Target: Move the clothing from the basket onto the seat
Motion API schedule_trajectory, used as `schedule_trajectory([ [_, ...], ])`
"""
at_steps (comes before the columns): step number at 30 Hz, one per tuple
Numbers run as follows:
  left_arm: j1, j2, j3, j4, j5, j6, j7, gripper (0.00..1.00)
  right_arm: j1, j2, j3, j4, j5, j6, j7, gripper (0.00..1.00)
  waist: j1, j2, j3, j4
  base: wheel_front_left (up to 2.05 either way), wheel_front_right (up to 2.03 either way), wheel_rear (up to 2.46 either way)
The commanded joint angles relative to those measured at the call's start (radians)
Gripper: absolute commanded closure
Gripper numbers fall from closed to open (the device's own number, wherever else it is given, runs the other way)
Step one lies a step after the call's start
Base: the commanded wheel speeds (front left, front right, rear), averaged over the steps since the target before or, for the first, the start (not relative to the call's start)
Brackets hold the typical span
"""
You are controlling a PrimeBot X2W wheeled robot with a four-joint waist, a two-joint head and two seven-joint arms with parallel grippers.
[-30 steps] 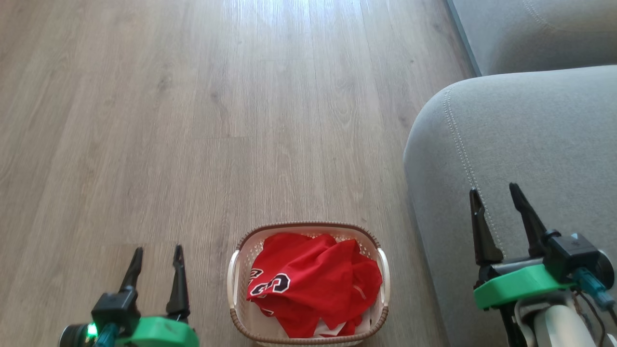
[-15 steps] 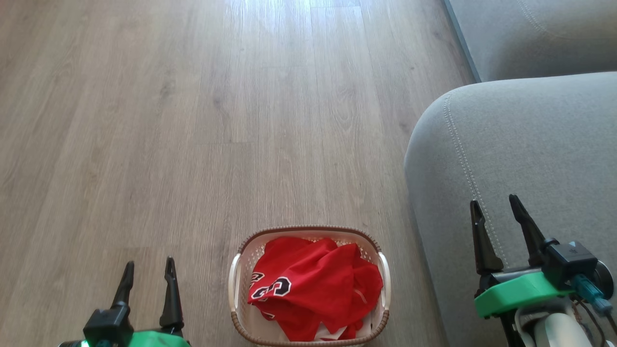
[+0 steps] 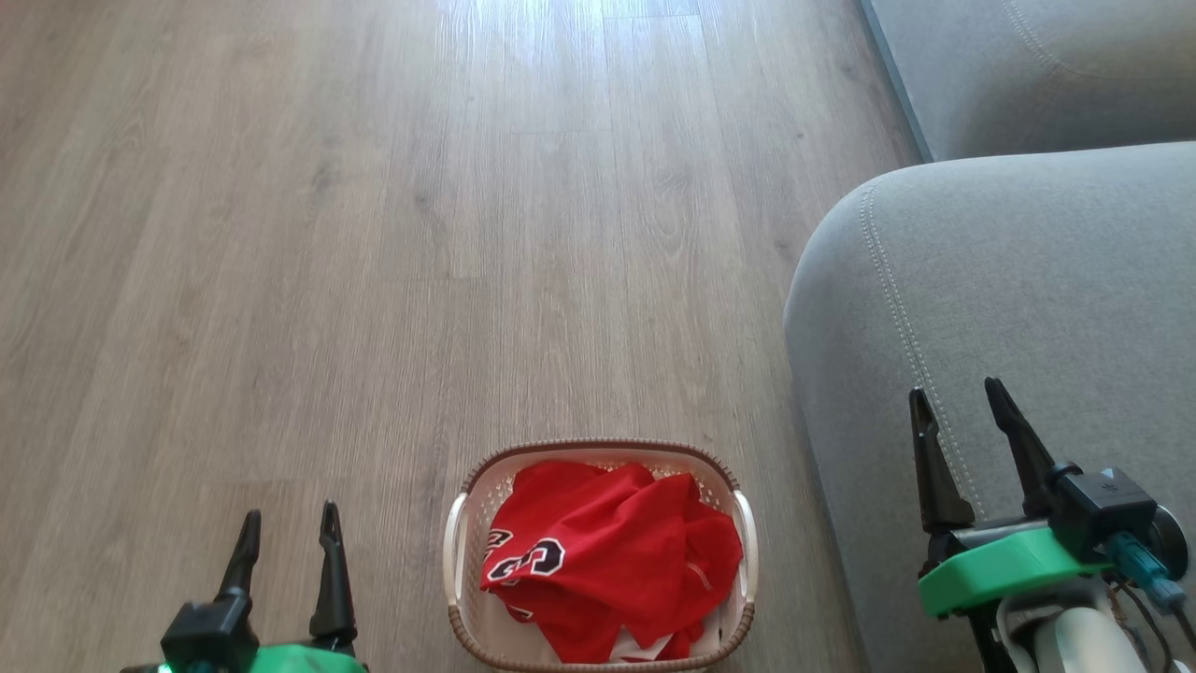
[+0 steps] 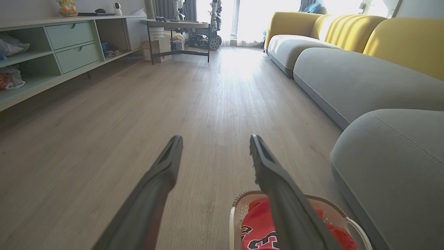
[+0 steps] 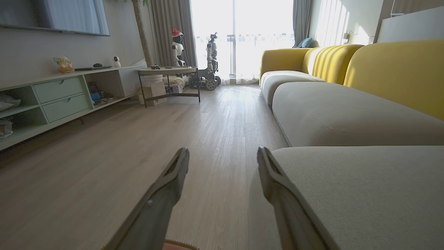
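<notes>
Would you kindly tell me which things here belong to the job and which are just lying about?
Job: crumpled red jersey cloth; cream perforated plastic basket; grey fabric sofa.
Lying about: pale-green drawer cabinet; dark-framed side table; yellow sofa backrests.

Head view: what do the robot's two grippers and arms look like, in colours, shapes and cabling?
The left gripper and right gripper each carry two long black fingers tapering to points, on a bright green plastic mount. Behind the right one sit a black boxy module, a teal plug with thin cables, and a pale white forearm.
</notes>
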Motion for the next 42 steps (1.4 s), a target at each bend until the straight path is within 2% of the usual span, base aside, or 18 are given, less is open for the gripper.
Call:
schedule_trajectory([
  [1,-0.015,0.027,0.034,-0.030,-0.006,0.007,-0.001,0.00,-0.018,0.000,0.023,-0.031,0.000,0.000,-0.006,0.00,0.0001,0.0000,0.000,-0.001,0.00,0.00,0.00],
  [10,-0.027,0.027,0.005,-0.017,0.000,-0.003,0.015,0.00,-0.015,0.000,0.010,-0.043,-0.002,0.000,-0.006,0.00,0.0001,0.0000,0.021,-0.002,0.00,0.00,0.00],
  [14,-0.060,0.024,-0.050,0.024,0.030,-0.026,0.037,0.00,-0.020,0.000,0.001,-0.054,-0.007,0.000,-0.006,0.00,0.0001,0.0000,0.056,-0.004,0.00,0.00,0.00],
  [19,-0.140,0.001,-0.138,0.108,0.075,-0.077,0.064,0.00,-0.054,0.000,-0.010,-0.088,-0.021,0.000,-0.006,0.00,0.0001,0.0000,0.135,-0.017,0.00,0.00,0.00],
  [26,-0.327,-0.052,-0.265,0.332,0.160,-0.165,0.078,0.00,-0.139,0.000,0.001,-0.132,-0.030,0.000,-0.006,0.00,0.0001,0.0000,0.300,-0.064,0.00,0.00,0.00],
  [32,-0.469,-0.094,-0.327,0.542,0.205,-0.216,0.092,0.00,-0.208,0.000,0.010,-0.170,-0.026,0.000,-0.006,0.00,0.0001,0.0000,0.431,-0.103,0.00,0.00,0.00],
  [42,-0.646,-0.133,-0.367,0.821,0.233,-0.248,0.080,0.00,-0.288,0.000,0.022,-0.219,-0.018,0.000,-0.006,0.00,0.0001,0.0000,0.597,-0.143,0.00,0.00,0.00],
])
